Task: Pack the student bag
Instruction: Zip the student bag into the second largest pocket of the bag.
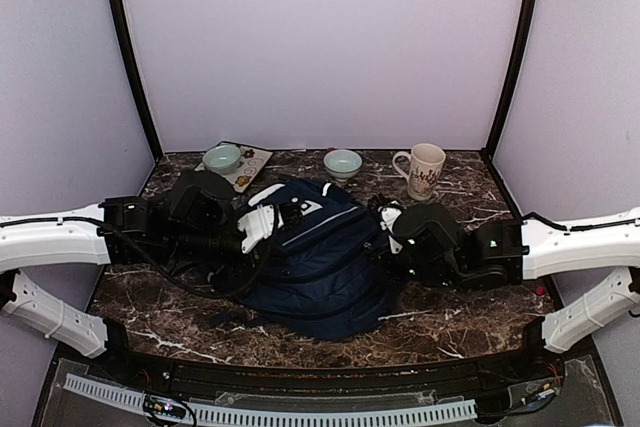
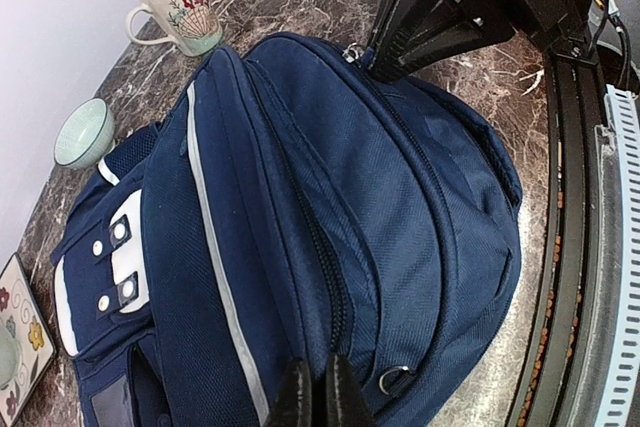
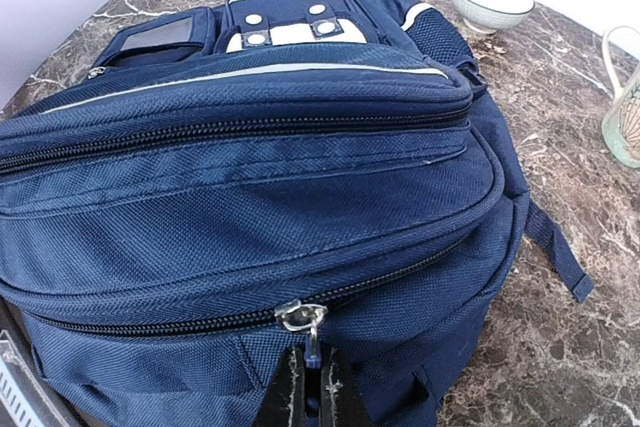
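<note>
- My right claw (image 3: 310, 394) is pinched together on the zip pull (image 3: 303, 319) of the lowest zipper on the bag's right side.
- My left claw (image 2: 318, 399) has its fingers pressed together, with the tips down on the bag's left side by a zipper line. I cannot tell whether any fabric is caught between them.
- The student bag (image 1: 320, 267) lies flat in the middle of the desk (image 1: 450, 322) between the two arms. Its top points at the near edge and its zippers look closed.
- Along the far edge, a bowl (image 1: 343, 162) sits just past the bag's bottom.
- A painted mug (image 1: 424, 170) stands toward the far right corner.
- A flowered tray (image 1: 252, 169) carrying a second bowl (image 1: 222, 157) sits toward the far left corner.
</note>
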{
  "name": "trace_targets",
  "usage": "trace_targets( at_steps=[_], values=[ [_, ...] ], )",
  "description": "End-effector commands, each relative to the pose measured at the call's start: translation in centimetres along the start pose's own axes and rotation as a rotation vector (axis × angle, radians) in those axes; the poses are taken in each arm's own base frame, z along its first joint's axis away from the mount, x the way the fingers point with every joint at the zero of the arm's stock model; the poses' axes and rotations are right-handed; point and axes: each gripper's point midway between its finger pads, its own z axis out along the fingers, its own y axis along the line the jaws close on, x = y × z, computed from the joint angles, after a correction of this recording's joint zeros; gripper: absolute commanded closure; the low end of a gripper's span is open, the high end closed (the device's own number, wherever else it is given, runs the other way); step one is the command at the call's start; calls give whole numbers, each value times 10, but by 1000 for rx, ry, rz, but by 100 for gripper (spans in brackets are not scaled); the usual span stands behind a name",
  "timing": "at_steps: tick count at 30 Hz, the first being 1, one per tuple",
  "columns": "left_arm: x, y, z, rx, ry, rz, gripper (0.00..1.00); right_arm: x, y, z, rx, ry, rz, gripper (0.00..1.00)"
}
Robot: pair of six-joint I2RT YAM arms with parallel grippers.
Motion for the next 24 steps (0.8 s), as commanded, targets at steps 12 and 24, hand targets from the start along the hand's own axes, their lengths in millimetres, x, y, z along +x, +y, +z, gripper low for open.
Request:
trace_targets(
  at_steps=[12,24],
  values=[
    [-48,5,-36,26,-138,-197,48,-47,68,-18,-237,-10,-7,100],
    [-50,-7,-43,99,-159,-327,54,-98,132,-45,-391,-77,-80,100]
  ],
)
